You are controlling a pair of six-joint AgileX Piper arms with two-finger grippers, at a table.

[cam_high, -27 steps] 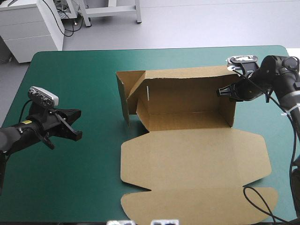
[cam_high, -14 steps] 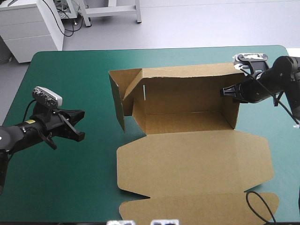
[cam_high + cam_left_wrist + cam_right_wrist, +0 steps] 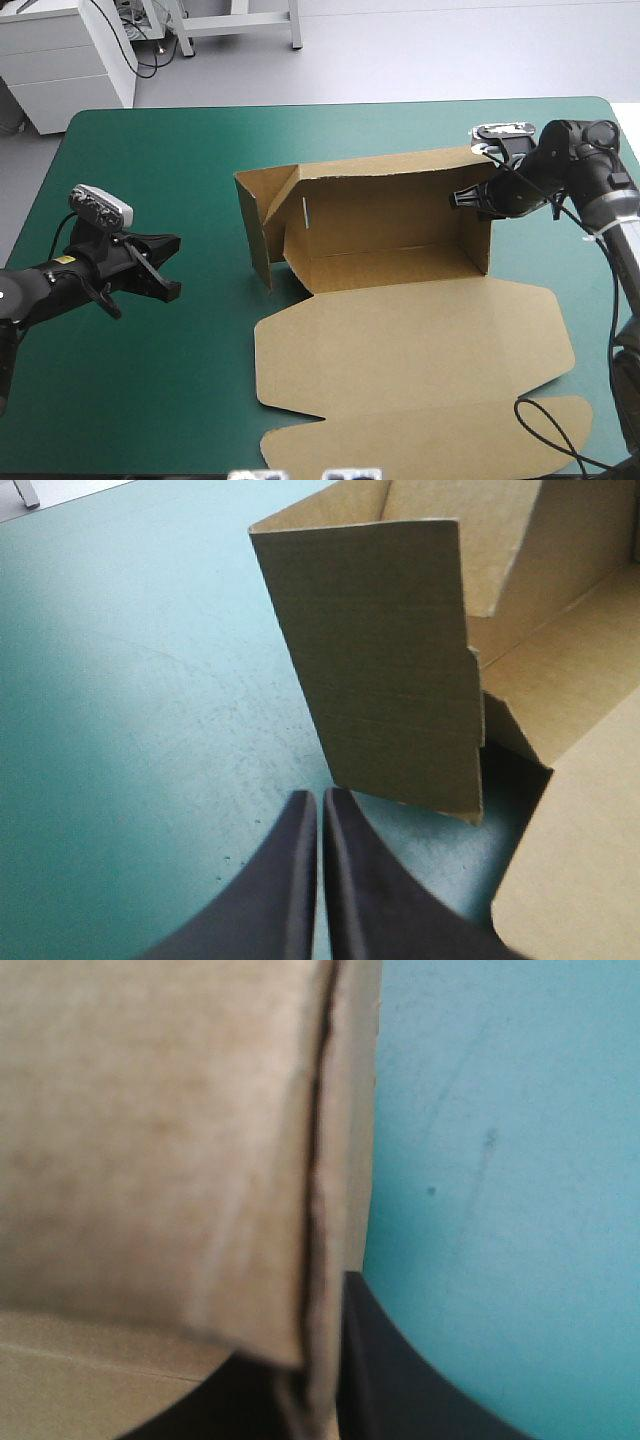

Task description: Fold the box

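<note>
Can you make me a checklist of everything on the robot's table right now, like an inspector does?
surface: teal-green cover, lying flat.
job's things: brown box, back and end walls raised, lid flat toward the near edge.
clutter: nothing seen.
grippers: left gripper shut, empty, facing the box's left flap, not touching; right gripper shut on the box's right end wall.
cables: nothing seen apart from the robot's own.
surroundings: white drawer cabinet and a metal stand beyond the table's far edge.
</note>
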